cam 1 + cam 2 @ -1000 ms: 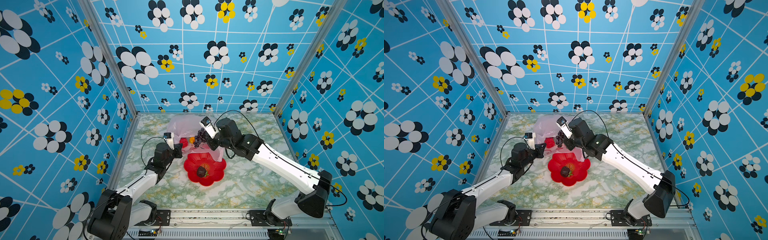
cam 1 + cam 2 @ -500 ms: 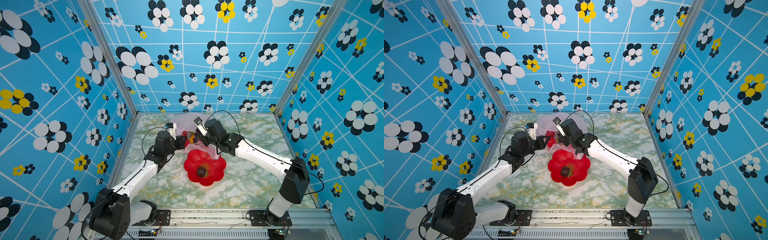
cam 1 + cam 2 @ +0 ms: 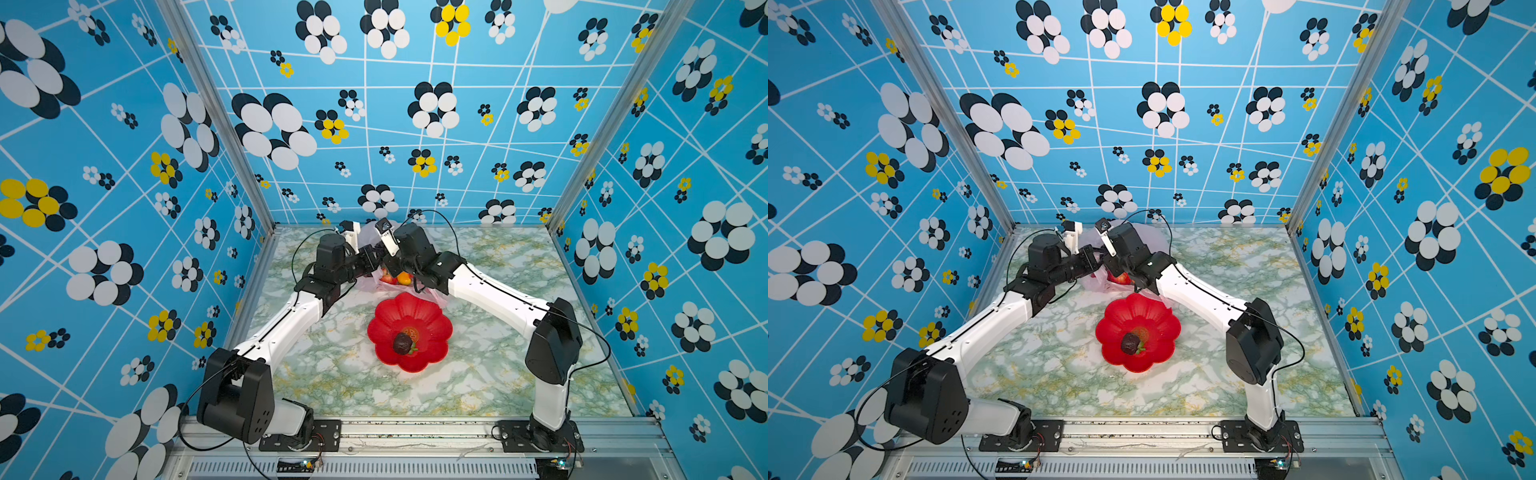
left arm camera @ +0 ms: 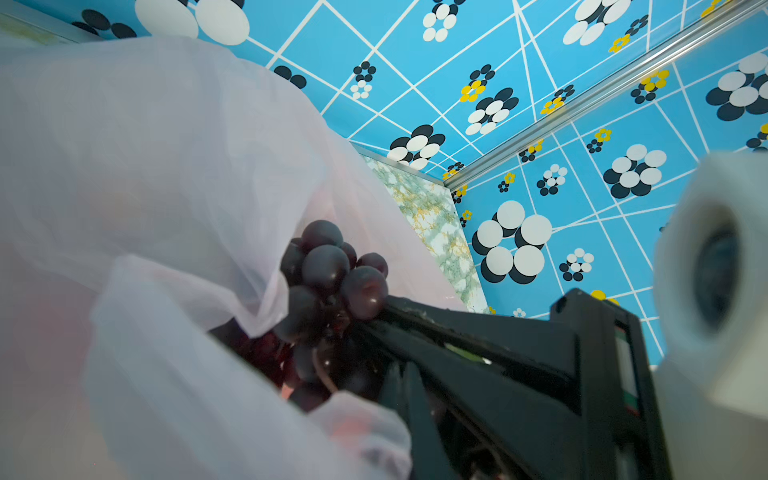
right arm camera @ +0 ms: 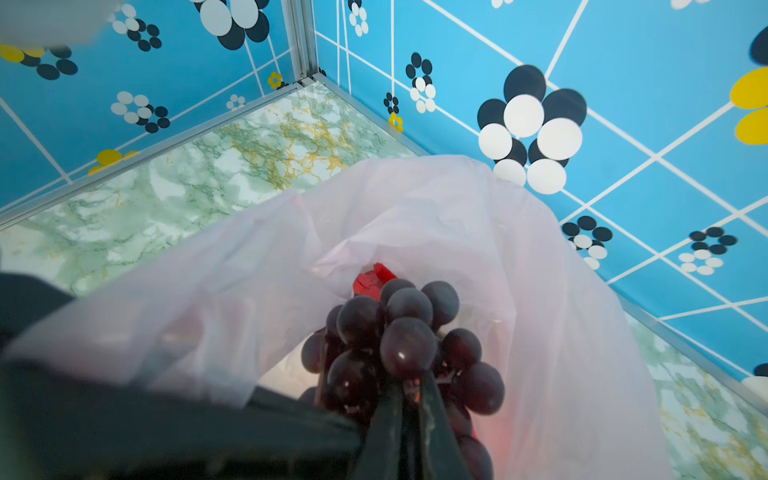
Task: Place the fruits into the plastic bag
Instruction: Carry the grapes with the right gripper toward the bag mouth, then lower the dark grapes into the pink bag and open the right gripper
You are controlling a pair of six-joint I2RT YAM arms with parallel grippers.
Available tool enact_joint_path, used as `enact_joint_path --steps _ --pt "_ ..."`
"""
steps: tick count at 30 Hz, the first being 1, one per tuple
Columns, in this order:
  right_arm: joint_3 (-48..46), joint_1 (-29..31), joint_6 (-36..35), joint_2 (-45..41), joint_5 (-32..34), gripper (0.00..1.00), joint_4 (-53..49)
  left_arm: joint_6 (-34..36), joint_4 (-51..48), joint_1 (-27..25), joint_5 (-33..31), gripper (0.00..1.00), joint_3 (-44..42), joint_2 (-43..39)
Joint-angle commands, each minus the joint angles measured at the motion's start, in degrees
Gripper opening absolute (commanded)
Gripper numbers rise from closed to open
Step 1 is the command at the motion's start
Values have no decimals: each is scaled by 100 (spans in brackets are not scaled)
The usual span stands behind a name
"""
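1. The right gripper (image 5: 409, 388) is clenched on the stem end of the dark purple grape bunch (image 5: 399, 332). The bunch is held inside the lifted mouth of the thin translucent pale-pink plastic bag (image 5: 540, 270) and is not yet released.
2. The left gripper (image 3: 368, 259) is clamped shut, apparently on the bag's near rim. The pinch itself is not clear in the right wrist view.
3. Noted as already bagged in a top view: a red apple (image 3: 388, 278) and a yellow-orange fruit (image 3: 404, 278).
4. Left to do: one dark brown round fruit (image 3: 402, 343) lies on the red flower-shaped plate (image 3: 432, 320), just in front of the bag on the green marbled tabletop (image 3: 332, 374).
5. Progress is judged well past half. The grapes are to be dropped, then the brown fruit fetched.
6. Not made out: any green fruit, the number of apples, and the bag's bottom, which is hidden behind both wrists. The left wrist view is largely filled by blurred film.
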Motion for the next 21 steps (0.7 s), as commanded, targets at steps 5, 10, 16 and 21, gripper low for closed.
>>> enact_joint_path --steps 5,10,16,21 --pt "179 -493 1594 85 -922 4 -423 -56 79 -73 222 0 125 -27" --pt "40 -649 2144 99 -1328 5 -370 -156 244 -94 285 0 50 18" --pt "-129 -864 2685 297 -1267 5 235 -211 374 -138 347 0 -5 13" --pt "-15 -1049 3189 553 -1370 4 1246 -112 329 -140 341 0 -53 -67"
